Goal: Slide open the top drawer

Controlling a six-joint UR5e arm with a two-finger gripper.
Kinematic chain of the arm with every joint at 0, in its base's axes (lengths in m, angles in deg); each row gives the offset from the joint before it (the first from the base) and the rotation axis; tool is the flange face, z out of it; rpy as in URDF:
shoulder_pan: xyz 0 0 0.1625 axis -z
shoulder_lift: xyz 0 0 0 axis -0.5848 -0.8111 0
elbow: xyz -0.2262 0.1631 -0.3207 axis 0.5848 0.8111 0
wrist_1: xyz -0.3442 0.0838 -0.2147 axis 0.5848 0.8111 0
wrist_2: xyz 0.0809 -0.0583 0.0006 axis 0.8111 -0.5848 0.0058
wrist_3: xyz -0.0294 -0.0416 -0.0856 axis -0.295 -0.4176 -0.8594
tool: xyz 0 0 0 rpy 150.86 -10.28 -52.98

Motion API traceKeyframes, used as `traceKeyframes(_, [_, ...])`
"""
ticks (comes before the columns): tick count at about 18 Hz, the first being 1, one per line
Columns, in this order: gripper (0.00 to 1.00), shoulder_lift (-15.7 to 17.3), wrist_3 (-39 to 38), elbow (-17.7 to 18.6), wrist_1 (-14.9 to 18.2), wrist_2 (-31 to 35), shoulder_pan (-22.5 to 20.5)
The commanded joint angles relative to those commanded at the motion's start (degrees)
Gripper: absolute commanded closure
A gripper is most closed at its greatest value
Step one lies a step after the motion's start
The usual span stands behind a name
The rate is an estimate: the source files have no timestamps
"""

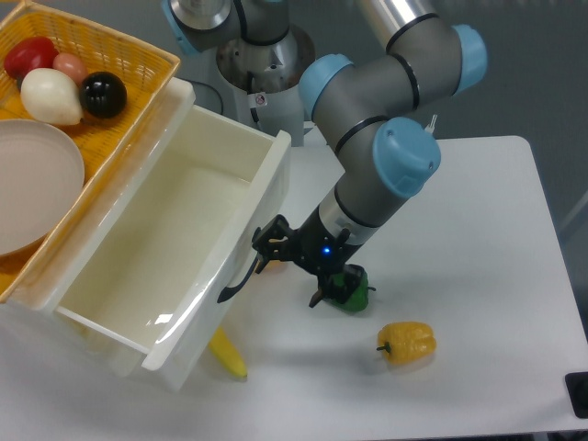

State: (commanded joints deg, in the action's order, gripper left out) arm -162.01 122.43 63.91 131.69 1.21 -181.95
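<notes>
Yellow veg (226, 355): nearest the camera, long, lying on the white table (478, 276), partly under the drawer's front corner.
Yellow bell pepper (407, 342): on the table, well apart from the drawer.
Green bell pepper (353, 289): just beside the gripper, on the side away from the drawer; contact can't be told.
Gripper (287, 266): black two-finger, just off the handle. Fingers look spread w/ nothing between them; judged released.
Handle (239, 277): black curved bar on the drawer front, free of the fingers.
Top drawer (175, 248): glossy cream-white box, pulled far out toward the camera, inside bare.
Step in hand: judged backing off, drawer reads as open enough.
Doing it well: retreat straight away from the front, lift clear of the green pepper, don't snag the bar.
Wicker basket (138, 64): farthest, on the cabinet top, holding a plate (32, 184) and round produce.
</notes>
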Motion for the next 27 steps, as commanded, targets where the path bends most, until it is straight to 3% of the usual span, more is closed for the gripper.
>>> traceKeyframes(5, [0.00,-0.4,2.1,0.3,-2.5,1.0,-2.3])
traceKeyframes(7, [0.00,-1.0,4.6,0.3,-3.3,6.9,-2.8])
traceKeyframes(12, [0.00,-2.4,19.0,0.4,-3.3,19.3,-3.2])
traceKeyframes(15, [0.00,-3.0,34.2,0.4,-3.3,20.4,-4.2])
traceKeyframes(17, [0.00,-3.9,39.2,-0.2,-3.4,21.0,-4.9])
traceKeyframes(22, [0.00,-7.6,43.8,-3.2,-5.8,29.6,-5.7])
traceKeyframes(27, [0.00,-9.9,43.9,-5.4,-7.0,30.9,-7.4])
